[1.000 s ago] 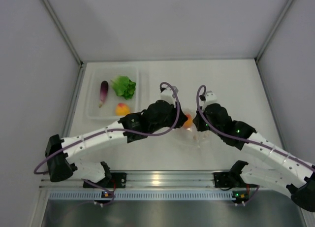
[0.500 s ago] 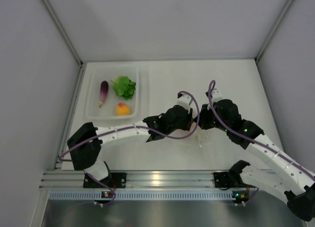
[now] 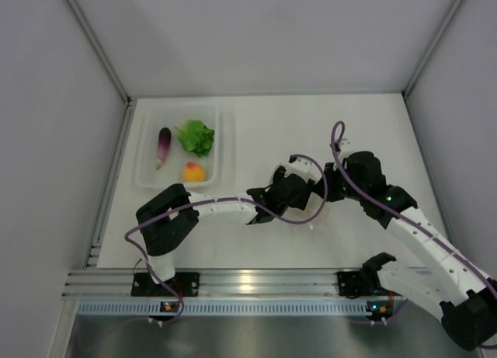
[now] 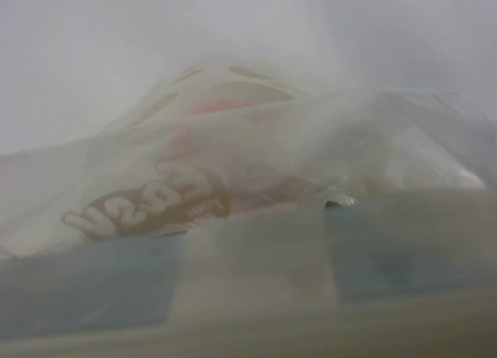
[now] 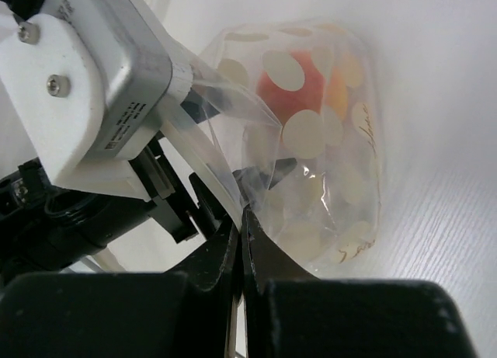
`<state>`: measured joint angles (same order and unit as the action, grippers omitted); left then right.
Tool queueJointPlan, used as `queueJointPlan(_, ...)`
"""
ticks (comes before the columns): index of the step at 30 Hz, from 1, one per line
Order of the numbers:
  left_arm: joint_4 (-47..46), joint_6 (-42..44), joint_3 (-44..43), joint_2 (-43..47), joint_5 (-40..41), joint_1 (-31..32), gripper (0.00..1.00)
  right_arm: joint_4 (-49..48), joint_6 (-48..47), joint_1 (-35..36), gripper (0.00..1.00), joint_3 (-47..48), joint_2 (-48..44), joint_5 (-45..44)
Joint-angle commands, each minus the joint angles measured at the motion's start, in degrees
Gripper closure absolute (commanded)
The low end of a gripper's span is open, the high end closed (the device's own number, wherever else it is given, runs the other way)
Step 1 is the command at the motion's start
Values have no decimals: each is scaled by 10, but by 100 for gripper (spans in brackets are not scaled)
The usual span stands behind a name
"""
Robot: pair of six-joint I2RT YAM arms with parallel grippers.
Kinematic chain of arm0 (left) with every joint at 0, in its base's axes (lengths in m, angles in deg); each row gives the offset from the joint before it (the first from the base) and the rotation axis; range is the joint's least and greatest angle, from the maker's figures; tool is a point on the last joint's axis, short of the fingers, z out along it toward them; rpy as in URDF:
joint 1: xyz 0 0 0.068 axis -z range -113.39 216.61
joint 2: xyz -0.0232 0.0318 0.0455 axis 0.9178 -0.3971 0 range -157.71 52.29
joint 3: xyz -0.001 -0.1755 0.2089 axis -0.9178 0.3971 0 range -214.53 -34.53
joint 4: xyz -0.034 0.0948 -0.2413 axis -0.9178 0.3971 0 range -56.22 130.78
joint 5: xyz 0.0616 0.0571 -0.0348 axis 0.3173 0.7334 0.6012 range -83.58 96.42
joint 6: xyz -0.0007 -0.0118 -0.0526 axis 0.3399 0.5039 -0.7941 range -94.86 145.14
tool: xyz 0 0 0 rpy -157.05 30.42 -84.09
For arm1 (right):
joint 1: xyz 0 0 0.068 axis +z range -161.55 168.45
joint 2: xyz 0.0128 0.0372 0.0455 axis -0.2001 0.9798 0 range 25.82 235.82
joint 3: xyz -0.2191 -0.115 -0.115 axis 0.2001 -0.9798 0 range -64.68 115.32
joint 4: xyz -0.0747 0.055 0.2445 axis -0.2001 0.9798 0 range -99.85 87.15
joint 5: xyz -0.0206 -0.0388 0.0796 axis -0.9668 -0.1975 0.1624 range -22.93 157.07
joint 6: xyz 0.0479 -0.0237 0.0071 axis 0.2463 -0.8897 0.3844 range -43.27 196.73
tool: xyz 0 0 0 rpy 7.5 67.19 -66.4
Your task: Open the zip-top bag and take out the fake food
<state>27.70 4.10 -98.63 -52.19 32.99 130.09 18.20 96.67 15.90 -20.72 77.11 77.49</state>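
Note:
The zip-top bag (image 5: 342, 179), clear with white dots, lies on the table between my two grippers; in the top view only a bit of it (image 3: 309, 220) shows under the arms. One orange-red peach (image 5: 299, 90) is inside it. My right gripper (image 5: 242, 217) is shut on the bag's near edge. My left gripper (image 4: 252, 272) is open, its fingers (image 4: 404, 249) spread behind blurred plastic at the bag's mouth. The eggplant (image 3: 164, 144), lettuce (image 3: 196, 136) and second peach (image 3: 192, 172) lie in the tray.
The rigid clear tray (image 3: 147, 179) sits at the far left of the table. The left wrist's silver housing (image 5: 101, 71) crowds the bag's mouth from the left. Grey walls enclose the table on three sides.
My left arm has come down, lowering its gripper into the bag's mouth. The peach in the bag is now hidden under the arm in the top view. The right gripper shifted slightly right.

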Motion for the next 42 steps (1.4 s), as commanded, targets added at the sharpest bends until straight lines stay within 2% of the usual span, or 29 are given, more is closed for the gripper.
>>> queueJointPlan(1, -46, 33, -35, -12, 45, 3, 23, -17, -14, -10, 100, -5, 1, 51)
queueJointPlan(5, -47, 58, -60, -48, 46, 3, 16, -20, -16, -15, 100, -10, 5, 62)
queueJointPlan(15, -111, 143, -111, -114, 28, -13, 8, -18, -17, -18, 100, -14, 7, 80)
queueJointPlan(18, -111, 148, -129, -137, -6, -29, 8, -18, -18, -17, 100, -15, 14, 83)
queueJointPlan(25, -112, 152, -161, -179, -71, -45, 19, -19, -6, -18, 100, -19, 13, 23)
queueJointPlan(28, -115, 146, -181, -195, -107, -46, 17, -22, 2, -20, 100, -25, 7, -7)
queueJointPlan(32, -116, 144, -213, -224, -113, -45, 10, -26, 1, -27, 100, -31, 3, 5)
queueJointPlan(36, -116, 137, -248, -254, -122, -47, 9, -31, 0, -29, 100, -37, 9, 19)
queueJointPlan(38, -117, 134, -263, -266, -129, -47, 16, -34, -1, -29, 100, -38, 12, 23)
queueJointPlan(41, -116, 131, -279, -276, -131, -48, 37, -33, -2, -30, 100, -37, 12, 24)
queueJointPlan(42, -116, 130, -282, -277, -129, -49, 50, -34, -2, -30, 100, -36, 13, 24)
